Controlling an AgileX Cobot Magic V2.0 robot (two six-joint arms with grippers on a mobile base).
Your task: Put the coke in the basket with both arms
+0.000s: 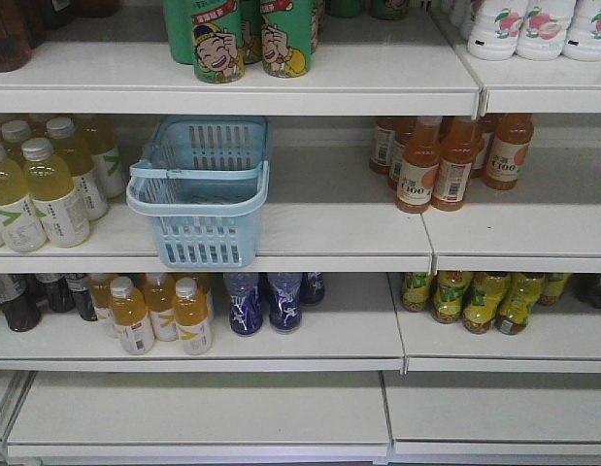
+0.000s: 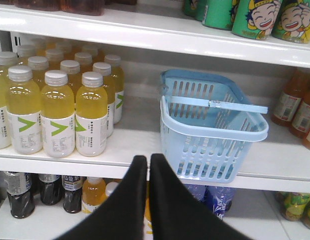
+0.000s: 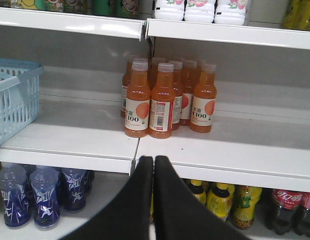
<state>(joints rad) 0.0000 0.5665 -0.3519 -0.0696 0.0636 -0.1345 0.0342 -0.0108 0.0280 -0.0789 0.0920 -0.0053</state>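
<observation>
Black left hand [image 2: 148, 160] and black right hand [image 3: 153, 160], nearest, each pinched shut on nothing and held back from the shelves, probably parked ahead of any pick. Beyond, on the middle shelf [image 1: 329, 223]: light blue basket [image 1: 208, 243], upright, empty, mouth up to receive, one loop handle folded across part of the opening, a likely snag; yellow drink bottles [image 2: 57, 112] just left, orange bottles [image 3: 162, 100] well right. Coke seen in the right wrist view; red-labelled dark cola bottles [image 3: 287, 210] on the lower shelf, green cans [image 1: 242, 39] on the top shelf.
</observation>
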